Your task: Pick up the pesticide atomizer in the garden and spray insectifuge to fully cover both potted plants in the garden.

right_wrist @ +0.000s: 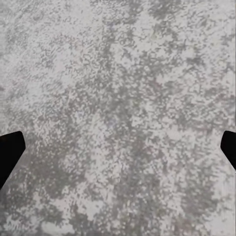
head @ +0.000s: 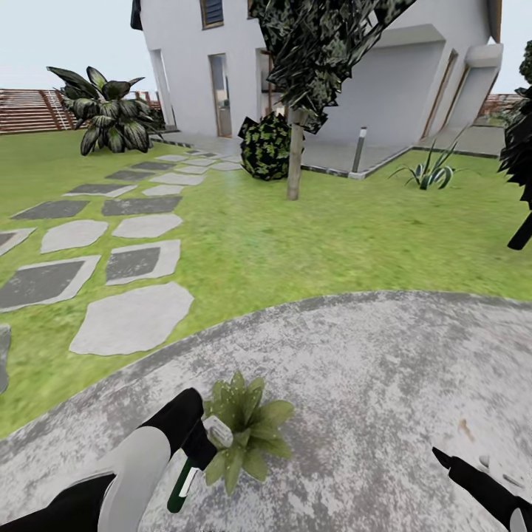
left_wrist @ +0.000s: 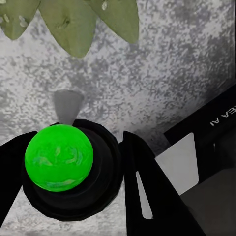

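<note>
A potted plant (head: 250, 432), a low rosette of pointed green leaves, sits on the grey paving (head: 369, 384) just in front of me. Its leaves (left_wrist: 73, 24) also edge the left wrist view. My left gripper (head: 196, 449) is shut on the pesticide atomizer (head: 182, 484), a green-and-white bottle whose grey nozzle head (head: 219, 431) is short of the plant's near leaves. In the left wrist view the black fingers (left_wrist: 140, 172) flank the atomizer's green body (left_wrist: 59, 157), and its grey nozzle cone (left_wrist: 68, 104) points toward the leaves. My right gripper (head: 473, 469) hovers open over bare paving, its fingertips (right_wrist: 9, 147) far apart.
Lawn (head: 310, 244) borders the curved paving. Stepping stones (head: 133, 318) run away at the left toward a white house (head: 332, 74). A thin tree trunk (head: 295, 155), a round bush (head: 266, 146), a spiky striped plant (head: 432, 174) and a large leafy plant (head: 111, 114) by the fence stand farther off.
</note>
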